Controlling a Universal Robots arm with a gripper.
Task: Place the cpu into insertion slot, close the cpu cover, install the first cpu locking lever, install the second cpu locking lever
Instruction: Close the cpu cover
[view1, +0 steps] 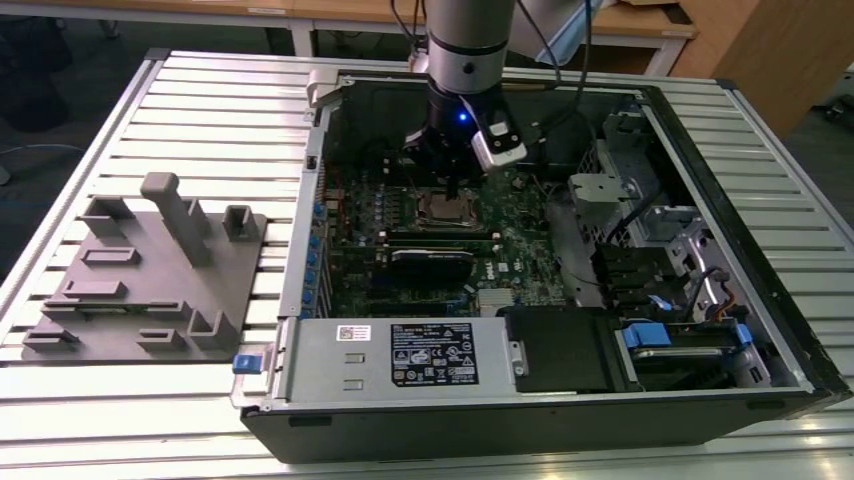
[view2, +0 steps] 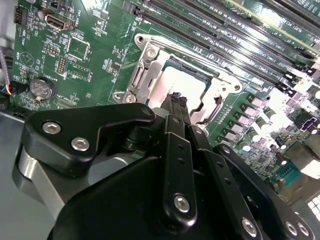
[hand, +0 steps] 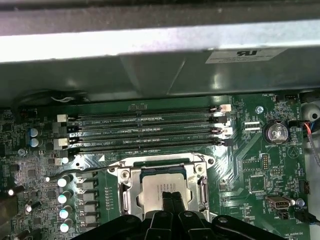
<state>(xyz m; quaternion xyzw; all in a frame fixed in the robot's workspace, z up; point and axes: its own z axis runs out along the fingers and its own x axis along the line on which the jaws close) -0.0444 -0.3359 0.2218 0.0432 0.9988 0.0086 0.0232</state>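
- Open computer case (view1: 534, 425) lies on a slatted table (view1: 200, 100). A grey fixture block (view1: 147, 280) sits at 9 o'clock of the case in the exterior view.
- The arm reaches down into the case. The gripper (view1: 451, 183) hangs just at 12 o'clock of the socket in the exterior view.
- Claw narrow: in both wrist views the 2 black fingers (view2: 176, 107) are pressed together with nothing between them, their tips at the chip's top.
- The cpu (hand: 152, 189) sits in the insertion slot (hand: 162, 173), silvery top facing up.
- The cpu cover (hand: 130, 192) lies flat around the chip, which shows through its window.
- A thin lever rod (hand: 95, 169) runs beside the socket; cannot tell if it is latched.
- 4 long memory slots (hand: 150, 127) lie beside the socket and a coin cell (hand: 276, 132) sits near them.
- A black card (view1: 427, 262) lies at 6 o'clock of the socket in the exterior view.
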